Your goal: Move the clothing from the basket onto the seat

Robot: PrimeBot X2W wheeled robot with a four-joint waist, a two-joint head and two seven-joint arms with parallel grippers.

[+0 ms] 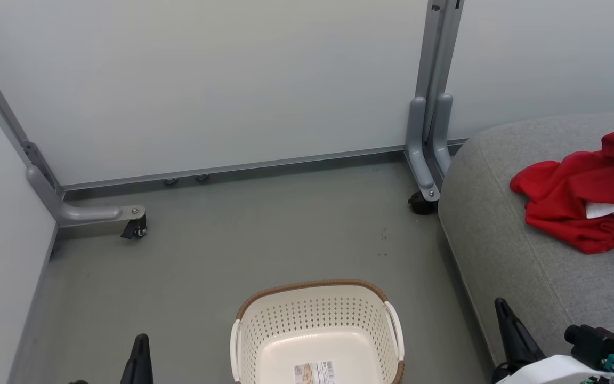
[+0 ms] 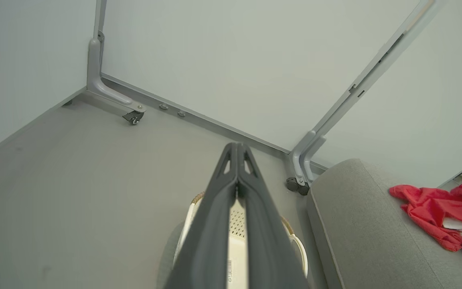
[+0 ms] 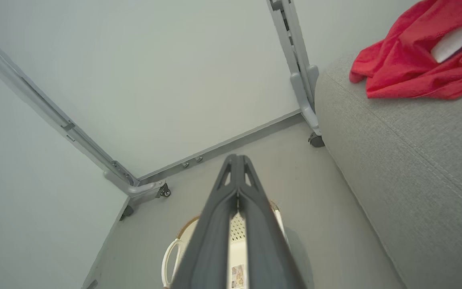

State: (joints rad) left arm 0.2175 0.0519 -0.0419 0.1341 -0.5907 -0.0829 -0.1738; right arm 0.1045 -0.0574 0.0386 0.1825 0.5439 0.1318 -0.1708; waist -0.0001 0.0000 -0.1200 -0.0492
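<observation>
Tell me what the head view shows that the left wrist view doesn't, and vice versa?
Head view adds the right tool and the cream perforated plastic basket's open inside. Left wrist view adds a close look at the left tool's long dark fingers, pressed together. Both share the basket, the bright red fabric clothing on the light grey upholstered seat.

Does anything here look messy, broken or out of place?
Only the bright red fabric clothing: it lies crumpled in an unfolded heap on the light grey upholstered seat, white trim poking out. The cream-white perforated plastic basket stands upright on the floor, empty but for a label sticker. Nothing looks spilled or damaged.
</observation>
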